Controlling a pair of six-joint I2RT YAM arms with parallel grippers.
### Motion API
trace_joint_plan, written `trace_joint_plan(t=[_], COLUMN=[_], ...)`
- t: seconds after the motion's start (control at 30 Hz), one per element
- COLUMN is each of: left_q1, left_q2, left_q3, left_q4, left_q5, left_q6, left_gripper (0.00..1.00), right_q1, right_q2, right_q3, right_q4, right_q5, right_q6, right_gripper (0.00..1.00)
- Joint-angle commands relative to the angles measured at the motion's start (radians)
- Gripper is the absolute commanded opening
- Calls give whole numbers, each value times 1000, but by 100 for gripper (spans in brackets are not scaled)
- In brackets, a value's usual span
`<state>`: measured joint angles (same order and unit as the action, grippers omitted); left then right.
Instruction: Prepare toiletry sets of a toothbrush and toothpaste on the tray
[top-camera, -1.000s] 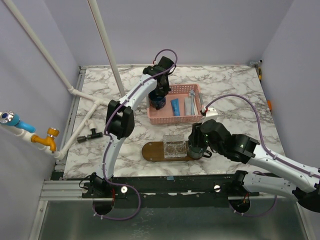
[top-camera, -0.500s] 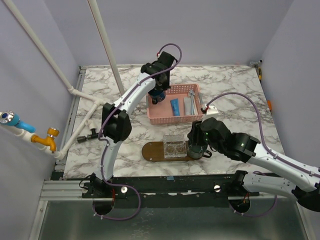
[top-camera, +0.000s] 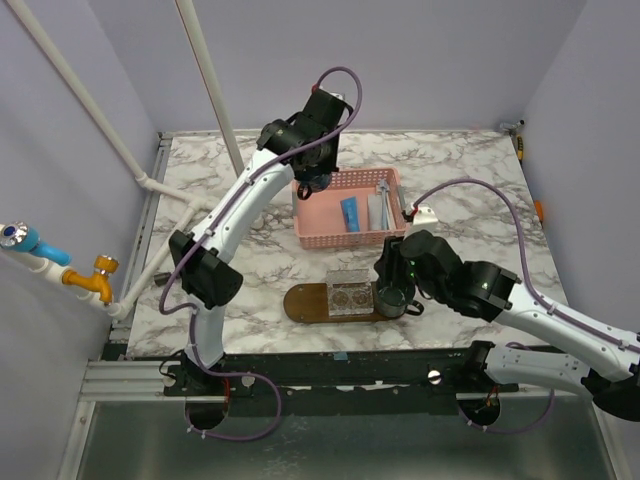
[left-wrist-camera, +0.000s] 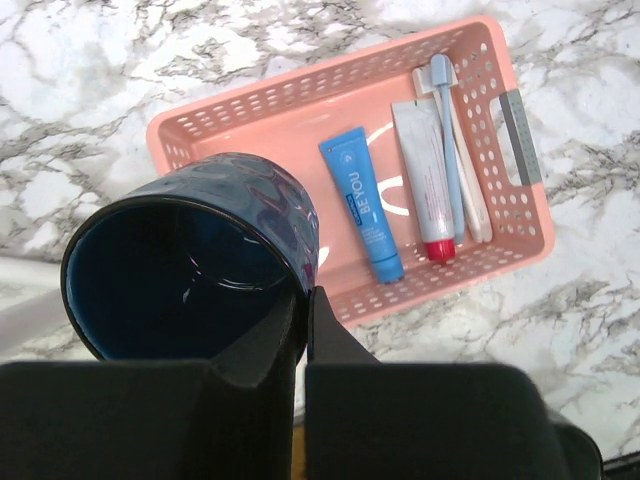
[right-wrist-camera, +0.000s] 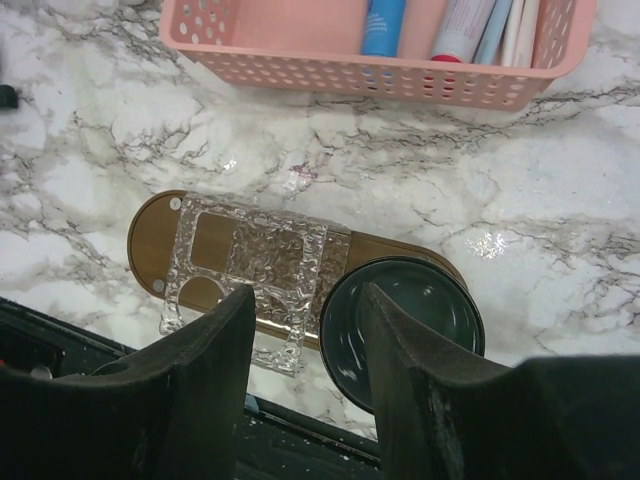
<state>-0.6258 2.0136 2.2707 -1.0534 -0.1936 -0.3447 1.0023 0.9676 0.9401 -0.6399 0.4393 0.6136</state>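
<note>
Reaching long up the table with the left arm, elbow kinked, wrist tipped down over the left end of the pink basket (left-wrist-camera: 250, 140). Clamped tight there with the left gripper (left-wrist-camera: 305, 300), pinching the rim of a dark blue cup (left-wrist-camera: 230, 200), mouth toward the wrist camera.

Down in the basket, lying lengthwise: a blue toothpaste tube (left-wrist-camera: 362, 205), a white tube with a red cap (left-wrist-camera: 425, 180), then toothbrushes (left-wrist-camera: 452, 140) along the right wall, all well apart from the tray (right-wrist-camera: 148, 232).

Folded low with the right arm, elbow out right, wrist over the tray's right end. Spread partway with the right gripper (right-wrist-camera: 307, 300), gripping nothing, straddling the left rim of a dark green cup (right-wrist-camera: 430, 300) standing on the board. Just beside that cup, a clear textured holder (right-wrist-camera: 265, 262).

Bare wood mostly at the tray's left tip. Open marble table (right-wrist-camera: 480, 180) between tray and basket, and the table's near edge just beside the tray.
</note>
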Motion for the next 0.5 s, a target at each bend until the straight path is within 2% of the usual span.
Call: trace_joint_plan(t=[0.0, 0.17, 0.47], left_q1=[-50, -114, -197], left_q2=[-148, -264, -504], left_q3=[-60, -197, -551], left_q4=[-63, -88, -32], left_q5=[-99, -178, -171], left_q6=[43, 42, -33], left_gripper=[0, 0, 0], right_q1=[6, 6, 6], right_q2=[3, 4, 6], right_q3=[34, 48, 70], right_q4=[-38, -56, -113], right_q5=[54, 62, 105], right_q6=[9, 30, 66], right_gripper=[50, 50, 50])
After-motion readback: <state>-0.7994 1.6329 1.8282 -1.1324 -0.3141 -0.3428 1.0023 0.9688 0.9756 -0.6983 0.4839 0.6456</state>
